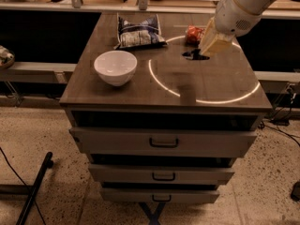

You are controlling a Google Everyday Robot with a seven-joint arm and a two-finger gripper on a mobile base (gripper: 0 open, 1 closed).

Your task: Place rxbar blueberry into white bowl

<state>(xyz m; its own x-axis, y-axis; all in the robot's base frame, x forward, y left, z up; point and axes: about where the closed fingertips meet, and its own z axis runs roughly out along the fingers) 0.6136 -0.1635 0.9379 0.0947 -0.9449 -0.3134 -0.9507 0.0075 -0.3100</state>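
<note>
The white bowl (115, 67) stands on the left part of the wooden tabletop (140, 90). My gripper (202, 53) hangs over the front right of the top, right of the bowl and apart from it. A small dark flat piece, the rxbar blueberry (191, 55), shows at its cream fingertips (213, 43). The gripper is shut on the bar and holds it above the table. Its shadow falls on the wood in front.
A crinkled blue-and-white chip bag (139, 32) lies at the back, behind the bowl. A red-orange can (192, 34) lies at the back right, behind the gripper. A white ring is marked on the top. Drawers (164, 142) are below.
</note>
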